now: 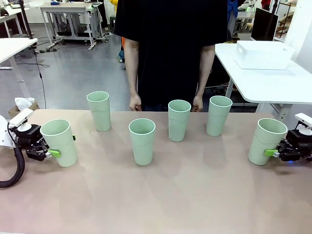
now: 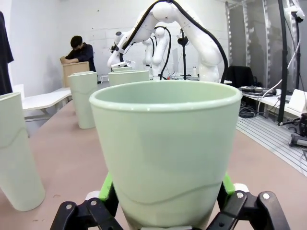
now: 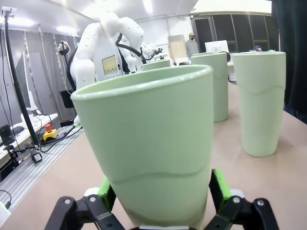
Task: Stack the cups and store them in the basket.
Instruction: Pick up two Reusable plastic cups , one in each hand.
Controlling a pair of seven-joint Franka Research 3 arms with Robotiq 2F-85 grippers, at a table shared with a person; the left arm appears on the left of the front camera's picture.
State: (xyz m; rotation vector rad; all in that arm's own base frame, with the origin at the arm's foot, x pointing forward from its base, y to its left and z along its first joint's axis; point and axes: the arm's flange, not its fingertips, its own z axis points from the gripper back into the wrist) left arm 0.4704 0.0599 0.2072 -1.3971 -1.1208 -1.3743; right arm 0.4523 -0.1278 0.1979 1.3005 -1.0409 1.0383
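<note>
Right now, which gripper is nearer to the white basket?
Right. The right gripper holds a cup below the basket on the side table; the left gripper is across the table.

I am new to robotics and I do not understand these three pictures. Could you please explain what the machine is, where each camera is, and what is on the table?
The machine is two white robot arms, each ending in a black two-finger gripper with green pads. The front picture looks across the table at a person standing on the far side. The other two pictures come from cameras on the wrists, looking along the fingers.

Six pale mint-green cups stand upright on the table. The left gripper is closed around the leftmost cup, seen close up in the left wrist view. The right gripper is closed around the rightmost cup, close up in the right wrist view. The four middle cups are free. A white basket sits on another table behind.
</note>
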